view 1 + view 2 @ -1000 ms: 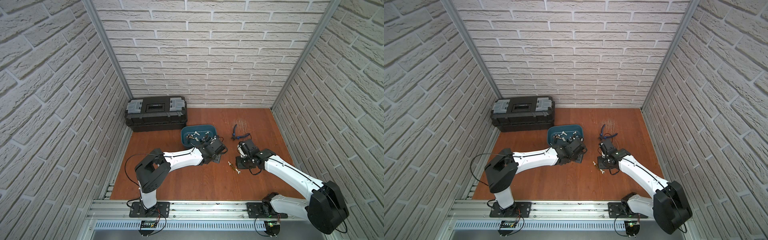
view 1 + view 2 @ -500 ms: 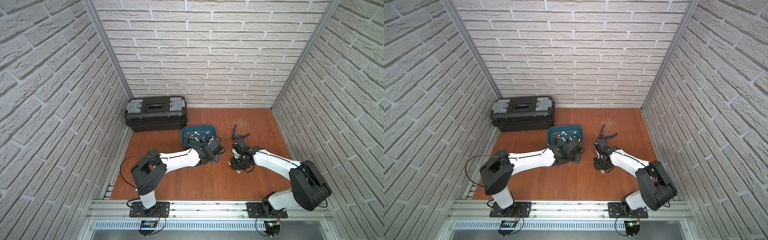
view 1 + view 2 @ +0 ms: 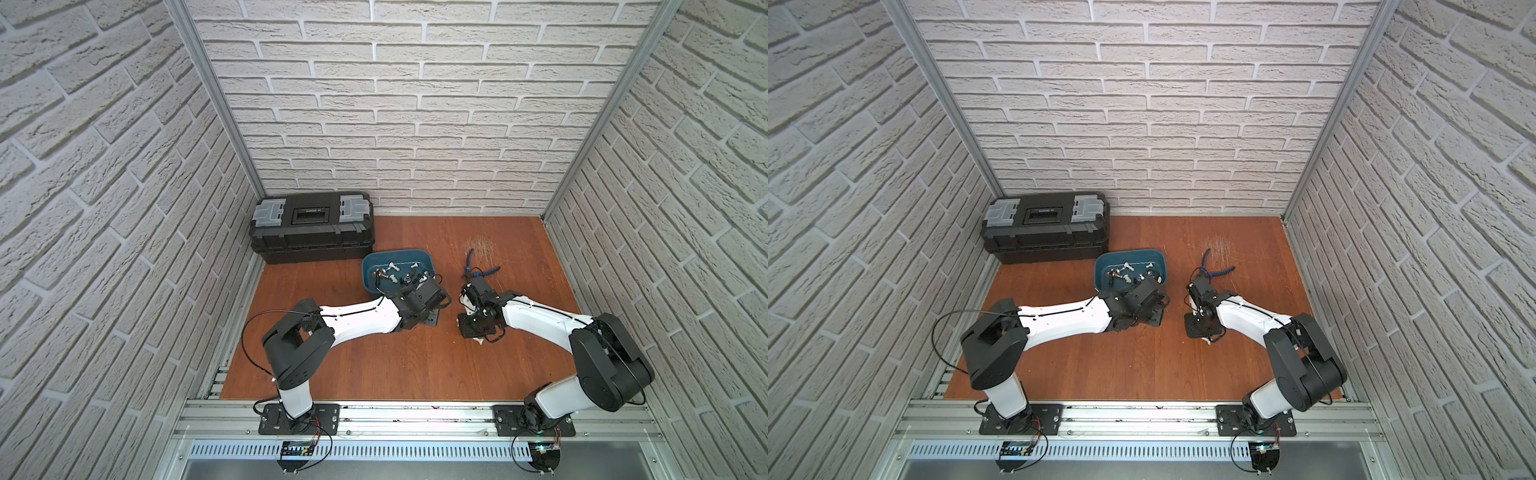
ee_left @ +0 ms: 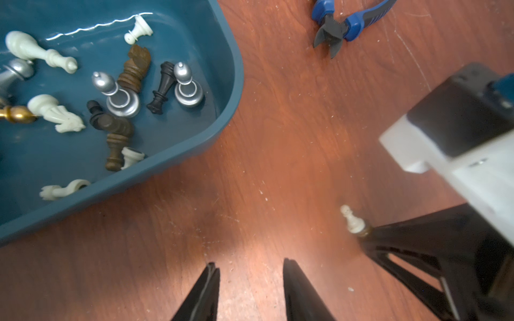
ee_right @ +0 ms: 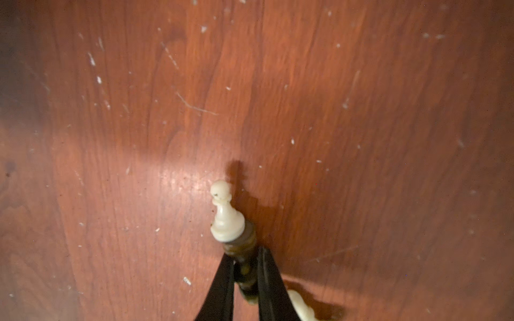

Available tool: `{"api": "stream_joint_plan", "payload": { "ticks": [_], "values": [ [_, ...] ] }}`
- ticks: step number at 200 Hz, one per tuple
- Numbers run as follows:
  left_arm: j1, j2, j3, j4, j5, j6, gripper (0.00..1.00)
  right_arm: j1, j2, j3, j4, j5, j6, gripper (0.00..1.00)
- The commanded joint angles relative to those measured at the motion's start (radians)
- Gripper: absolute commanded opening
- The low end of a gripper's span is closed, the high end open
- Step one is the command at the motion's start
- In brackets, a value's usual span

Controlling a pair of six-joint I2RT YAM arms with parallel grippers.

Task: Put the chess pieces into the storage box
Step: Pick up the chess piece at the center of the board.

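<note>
Nearest the rail, the right gripper [image 5: 244, 258] points down at the red-brown wooden tabletop [image 5: 111, 139]. Its jaws are pinched on a dark brown turned chess piece [image 5: 241, 243], whose end touches a small white pawn [image 5: 224, 214]. Another white piece [image 5: 301, 307] lies just beside one finger. The left gripper [image 4: 250, 268] hangs partly open over bare wood and holds nothing. It is just beside the rounded rim of the shallow teal plastic storage box [image 4: 230, 91], where many chess pieces [image 4: 122, 97] lie. Beyond, blue-handled pliers [image 4: 338, 26] and a black toolbox [image 3: 311, 226] sit well apart.
</note>
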Motion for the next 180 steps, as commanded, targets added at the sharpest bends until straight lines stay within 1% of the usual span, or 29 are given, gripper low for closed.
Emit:
{"api": "stream_joint_plan", "payload": {
  "ticks": [1, 23, 27, 44, 59, 92, 120, 147, 180],
  "values": [
    [0.009, 0.034, 0.02, 0.078, 0.039, -0.034, 0.44, 0.009, 0.013, -0.022, 0.098, -0.128, -0.018, 0.08],
    [0.01, 0.059, 0.027, 0.111, 0.057, -0.064, 0.46, 0.01, 0.033, -0.042, 0.161, -0.232, -0.01, 0.04],
    [0.01, 0.061, 0.026, 0.118, 0.058, -0.071, 0.46, 0.008, 0.036, -0.046, 0.17, -0.243, -0.008, 0.03],
    [0.017, 0.066, 0.011, 0.147, 0.062, -0.105, 0.47, 0.009, 0.029, -0.065, 0.206, -0.28, -0.003, 0.03],
    [0.03, 0.062, -0.025, 0.192, 0.069, -0.144, 0.48, 0.01, 0.001, -0.085, 0.232, -0.292, 0.002, 0.03],
    [0.054, 0.074, -0.072, 0.286, 0.14, -0.201, 0.48, 0.01, -0.041, -0.116, 0.283, -0.32, 0.011, 0.03],
    [0.049, 0.089, -0.062, 0.322, 0.189, -0.221, 0.48, 0.01, -0.016, -0.118, 0.312, -0.327, 0.029, 0.03],
    [0.039, 0.101, -0.057, 0.327, 0.206, -0.236, 0.46, 0.009, -0.002, -0.128, 0.369, -0.344, 0.066, 0.03],
    [0.033, 0.121, -0.073, 0.335, 0.209, -0.256, 0.45, 0.01, -0.007, -0.14, 0.413, -0.33, 0.096, 0.03]
  ]
}}
